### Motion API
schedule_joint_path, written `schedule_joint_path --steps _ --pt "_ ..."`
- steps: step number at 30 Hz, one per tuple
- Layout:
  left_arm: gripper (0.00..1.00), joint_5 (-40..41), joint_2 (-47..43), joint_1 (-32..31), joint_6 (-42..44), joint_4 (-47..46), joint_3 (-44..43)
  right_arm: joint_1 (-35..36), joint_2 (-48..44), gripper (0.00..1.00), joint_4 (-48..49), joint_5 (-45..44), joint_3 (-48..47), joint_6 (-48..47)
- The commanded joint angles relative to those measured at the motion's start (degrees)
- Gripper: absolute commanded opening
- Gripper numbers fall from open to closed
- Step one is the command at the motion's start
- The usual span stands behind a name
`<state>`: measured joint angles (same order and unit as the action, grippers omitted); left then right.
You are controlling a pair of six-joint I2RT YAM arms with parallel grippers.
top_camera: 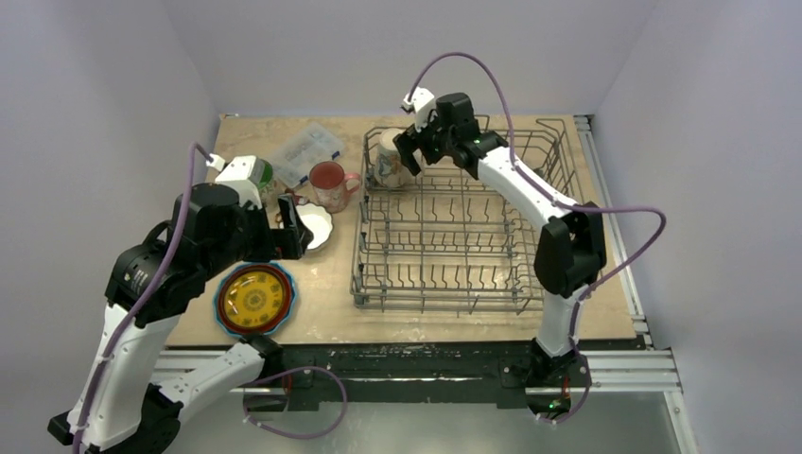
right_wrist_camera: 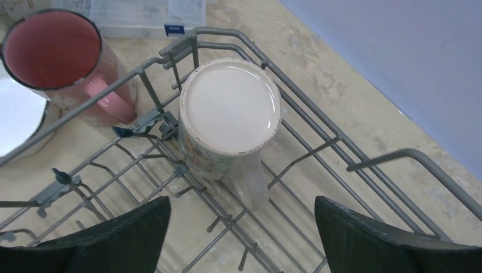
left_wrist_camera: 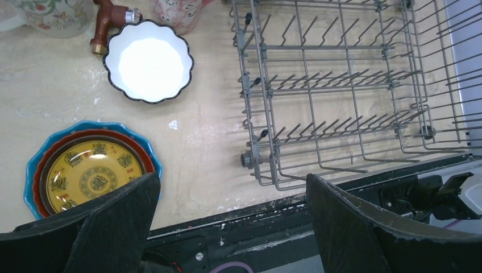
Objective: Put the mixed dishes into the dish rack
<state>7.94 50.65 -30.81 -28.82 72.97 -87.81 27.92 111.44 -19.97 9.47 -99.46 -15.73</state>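
Three pale walls enclose the dish rack on a possibly plywood table.

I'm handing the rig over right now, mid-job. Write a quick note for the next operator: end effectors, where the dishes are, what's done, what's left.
Left end effector: open, empty, over the table near the plate stack and the bowl.
Right end effector: open, empty, above the cream mug.
Done: that cream mug sits upside down in the far-left corner of the rack.
Left: pink mug, second cream mug, the bowl, and the plate stack (yellow on orange on blue). All are on the table left of the rack.
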Motion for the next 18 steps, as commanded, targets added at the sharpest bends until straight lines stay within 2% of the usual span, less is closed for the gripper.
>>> schedule_joint_path --steps 1,8,13,16,18 --pt "1.0 2.2 0.6 0.2 -4.4 -2.5 2.1 -0.1 -8.3 0.99 -1.3 -2.1 2.7 7.8" --pt "1.0 3.6 1.1 0.3 -9.7 -6.5 8.4 -0.1 -23.0 0.99 -4.6 -4.3 12.4 14.7" --pt "1.0 0.7 5.3 0.6 -14.8 -9.0 10.7 0.0 -31.1 0.99 -18.3 -9.8 11.4 24.8" --pt "1.0 0.4 8.0 0.9 -17.1 -11.3 11.6 0.0 -38.2 0.99 -19.6 -12.7 17.7 33.6" --pt "1.0 -0.7 9.6 1.7 -18.6 -13.2 11.6 -0.1 -42.7 0.99 -19.9 -13.5 21.2 36.2"
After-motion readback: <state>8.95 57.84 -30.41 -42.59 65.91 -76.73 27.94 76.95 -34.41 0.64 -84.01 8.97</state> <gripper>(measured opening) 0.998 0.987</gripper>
